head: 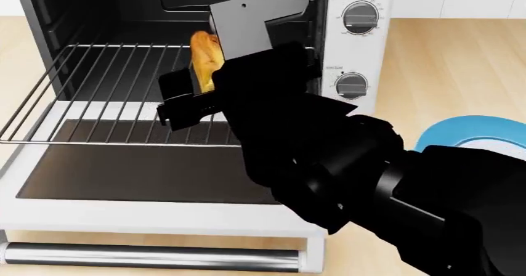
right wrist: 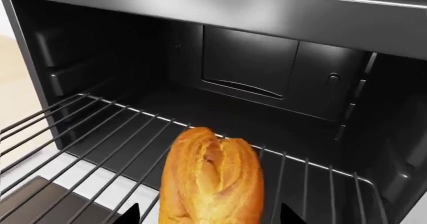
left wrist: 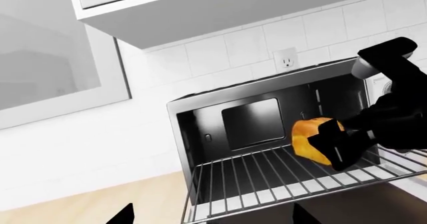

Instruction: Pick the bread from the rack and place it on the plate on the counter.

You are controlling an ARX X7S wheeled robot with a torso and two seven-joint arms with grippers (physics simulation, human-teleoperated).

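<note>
Bread (right wrist: 212, 181), golden-brown with a split top, sits between the fingers of the right gripper (head: 191, 97), which is clamped on it just above the rack (head: 123, 91). In the left wrist view the loaf (left wrist: 308, 138) shows clear of the wires, gripped by the black fingers (left wrist: 331, 143) at the mouth of the oven. The rack (left wrist: 293, 176) is slid partly out of the toaster oven (head: 353, 17), a silver box with a dark cavity and two knobs (head: 358, 18) on its front panel. Its glass door (head: 156, 177) lies folded down flat in front, with a steel handle bar (head: 156, 255) along the near edge. Nothing else lies on the rack's bars (right wrist: 80, 134).

The plate (head: 460, 131), blue-rimmed with a white centre, rests on the counter (head: 444, 60) beside the oven on the robot's right, partly hidden by the right arm; its visible part is bare. The countertop is light beige wood grain. Behind the oven runs a white tiled wall (left wrist: 220, 54) with a socket (left wrist: 286, 59), and a white cabinet (left wrist: 200, 9) hangs above. Only two dark tips of the left gripper (left wrist: 207, 216) show at the frame edge; they stand apart, holding nothing.
</note>
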